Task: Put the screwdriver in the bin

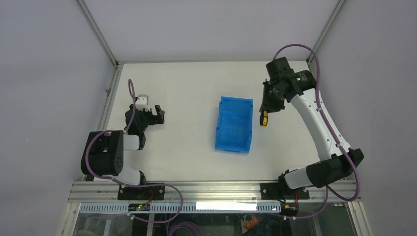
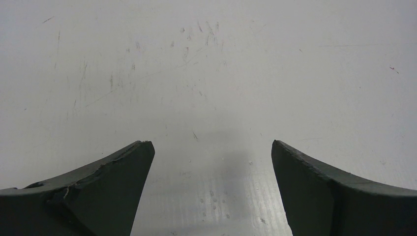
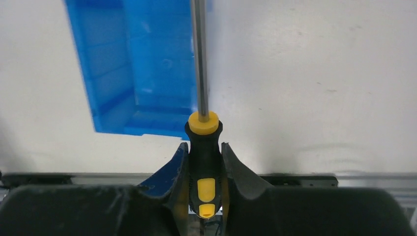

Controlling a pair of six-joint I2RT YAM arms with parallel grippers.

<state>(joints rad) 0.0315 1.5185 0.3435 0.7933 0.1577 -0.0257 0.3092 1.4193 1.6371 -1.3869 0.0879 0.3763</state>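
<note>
The screwdriver (image 3: pixel 204 162) has a yellow-and-black handle, and my right gripper (image 3: pixel 204 145) is shut on that handle. Its thin metal shaft points straight away from the wrist camera, across the blue bin (image 3: pixel 128 64). From above, the right gripper (image 1: pixel 268 105) hangs just right of the bin's (image 1: pixel 235 124) far right corner. The screwdriver's handle (image 1: pixel 264 118) sticks out below the fingers there. My left gripper (image 1: pixel 150 108) rests far to the left of the bin. Its jaws stand wide apart in the left wrist view (image 2: pixel 211 142) with only bare table between them.
The white table (image 1: pixel 187 147) is walled by grey panels left, right and behind. An aluminium rail (image 1: pixel 211 189) carrying both arm bases runs along the near edge. The bin looks empty inside.
</note>
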